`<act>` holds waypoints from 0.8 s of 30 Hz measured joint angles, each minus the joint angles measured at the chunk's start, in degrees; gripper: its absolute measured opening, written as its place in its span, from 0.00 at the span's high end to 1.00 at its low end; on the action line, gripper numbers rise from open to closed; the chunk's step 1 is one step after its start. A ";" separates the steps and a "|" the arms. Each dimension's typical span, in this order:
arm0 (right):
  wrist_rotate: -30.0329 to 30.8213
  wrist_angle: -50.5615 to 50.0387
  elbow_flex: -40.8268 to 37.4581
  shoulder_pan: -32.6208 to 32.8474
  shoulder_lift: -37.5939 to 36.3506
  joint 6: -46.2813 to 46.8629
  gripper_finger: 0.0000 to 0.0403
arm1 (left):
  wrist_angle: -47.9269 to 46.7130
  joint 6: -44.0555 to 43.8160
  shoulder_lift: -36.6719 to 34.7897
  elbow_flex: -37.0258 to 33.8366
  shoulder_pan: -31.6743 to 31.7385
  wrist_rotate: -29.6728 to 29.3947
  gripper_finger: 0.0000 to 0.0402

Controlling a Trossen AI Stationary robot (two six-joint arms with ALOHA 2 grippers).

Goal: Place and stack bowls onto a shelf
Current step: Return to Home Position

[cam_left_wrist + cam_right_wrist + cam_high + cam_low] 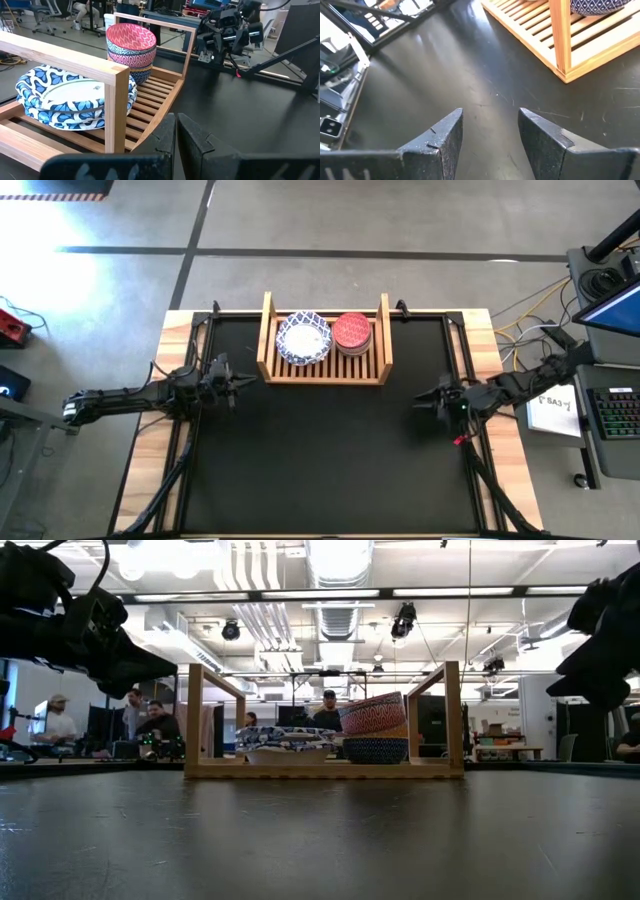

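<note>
Pale wood shelf (325, 379), glossy bowls (303, 338), matt dark table (320, 465).

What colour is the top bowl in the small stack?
The top bowl is red, patterned; clearest in left wrist view.

Blue-patterned white bowls (303, 338), red patterned bowl (351, 331), pale wooden shelf (325, 376)

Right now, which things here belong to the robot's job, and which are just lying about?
Job: wooden shelf; stack of white bowls with blue patterns; stack of smaller bowls, red on top; left gripper, shut; right gripper, open.
Lying about: keyboard; sheet of paper; cables; red box.
</note>
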 joint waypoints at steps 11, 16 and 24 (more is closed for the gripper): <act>-0.01 0.01 -0.06 0.00 -4.65 0.00 0.56 | 0.00 0.10 0.00 -0.02 0.00 -0.08 1.00; 0.19 2.57 -0.38 0.00 -4.66 -0.01 0.56 | 0.00 0.13 0.02 -0.02 0.00 -0.28 1.00; 0.21 13.34 -1.42 0.00 -4.71 0.00 0.56 | -0.32 0.13 0.43 0.26 0.00 -0.37 1.00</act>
